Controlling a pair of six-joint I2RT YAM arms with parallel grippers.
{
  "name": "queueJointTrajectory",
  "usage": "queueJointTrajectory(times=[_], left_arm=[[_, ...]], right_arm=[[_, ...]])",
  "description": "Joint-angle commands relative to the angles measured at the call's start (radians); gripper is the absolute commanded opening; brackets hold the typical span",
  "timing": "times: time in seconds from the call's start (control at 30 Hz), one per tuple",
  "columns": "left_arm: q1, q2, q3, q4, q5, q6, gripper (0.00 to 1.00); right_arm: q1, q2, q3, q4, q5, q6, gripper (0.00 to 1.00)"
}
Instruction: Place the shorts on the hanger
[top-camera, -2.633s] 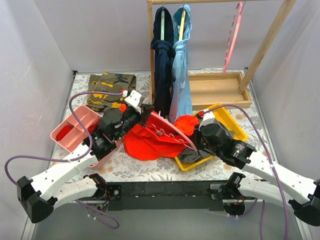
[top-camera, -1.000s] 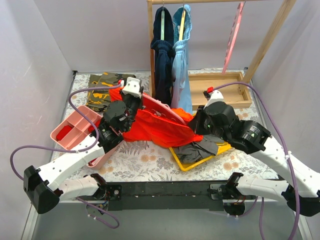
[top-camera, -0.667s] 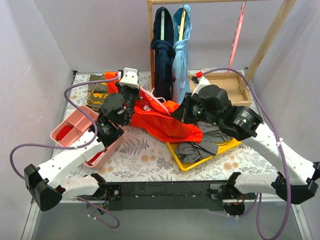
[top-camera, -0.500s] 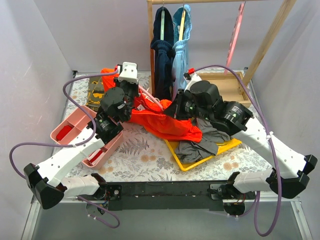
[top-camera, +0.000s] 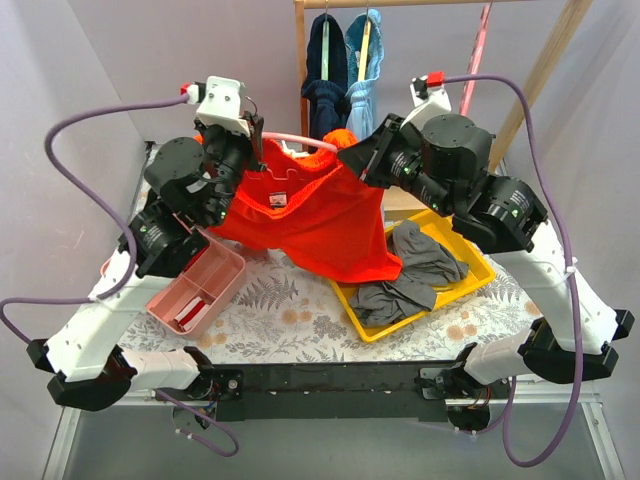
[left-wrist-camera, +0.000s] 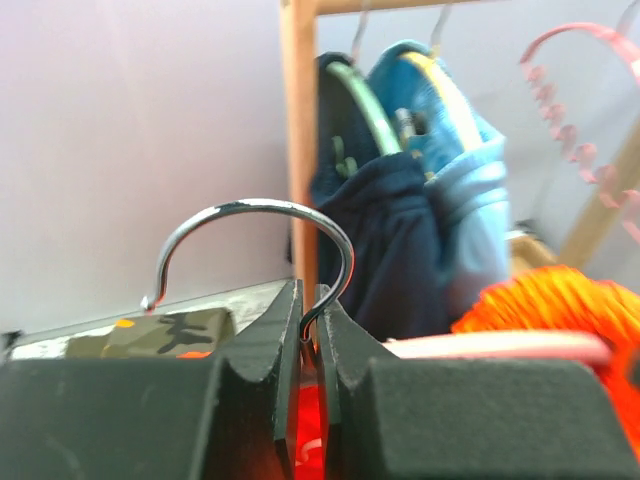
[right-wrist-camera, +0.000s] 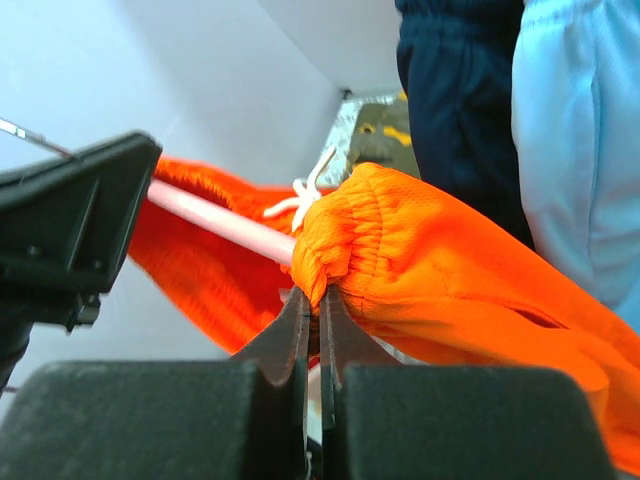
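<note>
The red-orange shorts (top-camera: 310, 205) hang in the air above the table, strung on the pink hanger (top-camera: 300, 139). My left gripper (top-camera: 252, 135) is shut on the hanger's metal hook (left-wrist-camera: 255, 240), which rises from between the jaws in the left wrist view. My right gripper (top-camera: 350, 158) is shut on the shorts' gathered waistband (right-wrist-camera: 345, 225). The pink hanger arm (right-wrist-camera: 220, 222) and the white drawstring (right-wrist-camera: 305, 190) show in the right wrist view. The hanger arm also shows in the left wrist view (left-wrist-camera: 490, 346).
A wooden rack (top-camera: 300, 80) at the back holds a dark navy garment (top-camera: 325, 70), light blue shorts (top-camera: 365, 65) and another pink hanger (top-camera: 470, 70). A yellow tray (top-camera: 470, 275) with grey clothes, a pink divided tray (top-camera: 195, 290), a wooden tray and a camouflage garment lie below.
Both arms have risen from the table, lifting the hanger and shorts into the air. The shorts now hang spread between the grippers, closer to the rack.
</note>
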Motion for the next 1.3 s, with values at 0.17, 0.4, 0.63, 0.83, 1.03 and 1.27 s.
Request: queueJointTrajectory(times=[0.17,0.4,0.63,0.83,1.03,1.27], left_arm=[[-0.027,-0.055,0.031,-0.142,0.271,-0.290,0.00],[-0.024,-0.139,-0.083,-0.119,0.058,-0.406,0.00],[-0.024,-0.115,-0.063,-0.251,-0.091,-0.459,0.00],[0.020,-0.113,-0.063,-0.298,-0.117,-0.502,0.00],[0.089,-0.112,-0.094,-0.320,-0.061,-0.518,0.00],[0.123,-0.093,-0.109,-0.248,0.076,-0.533,0.00]], right_arm=[[0.008,0.031,0.015,0.148,0.036,-0.020,0.01],[0.017,0.047,-0.005,0.093,0.041,-0.049,0.01],[0.017,-0.037,-0.155,0.096,0.142,-0.069,0.01],[0.017,-0.049,-0.191,0.021,0.229,-0.066,0.01],[0.016,-0.108,-0.209,-0.011,0.280,-0.092,0.01],[0.055,0.007,-0.146,0.002,0.070,-0.083,0.01]])
